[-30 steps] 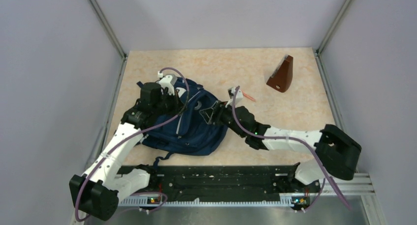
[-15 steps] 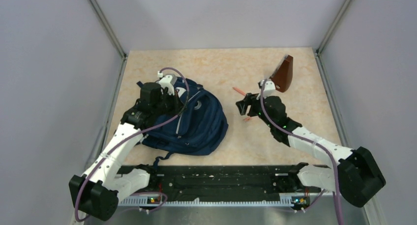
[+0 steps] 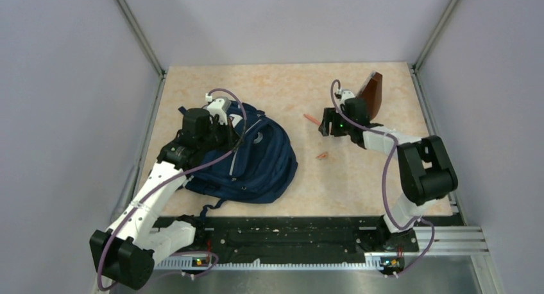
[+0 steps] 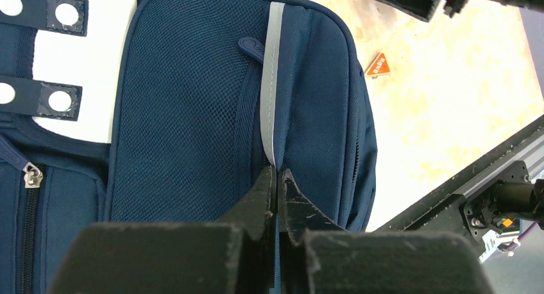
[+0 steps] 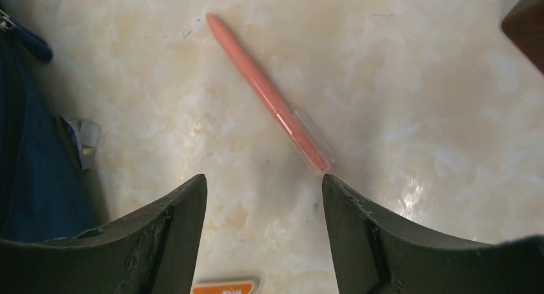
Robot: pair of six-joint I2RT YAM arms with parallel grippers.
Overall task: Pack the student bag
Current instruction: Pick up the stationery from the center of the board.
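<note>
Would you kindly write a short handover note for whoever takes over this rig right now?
Left gripper: shut, pinching the student bag at its grey stripe.
Right gripper: open, empty, hovering over the pink pen on the table.
Outside the bag: pen, small orange tag, brown wedge at the far right.
Done: no packed item visible.
Left: pick up the pen, probably next, then the rest.

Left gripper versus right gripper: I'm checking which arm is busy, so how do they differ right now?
The left gripper is shut, pinching the fabric of the student bag; the right gripper is open and holds nothing. The left gripper sits against the bag, while the right gripper hovers over the table, just above a pink pen. Both have two dark fingers.
</note>
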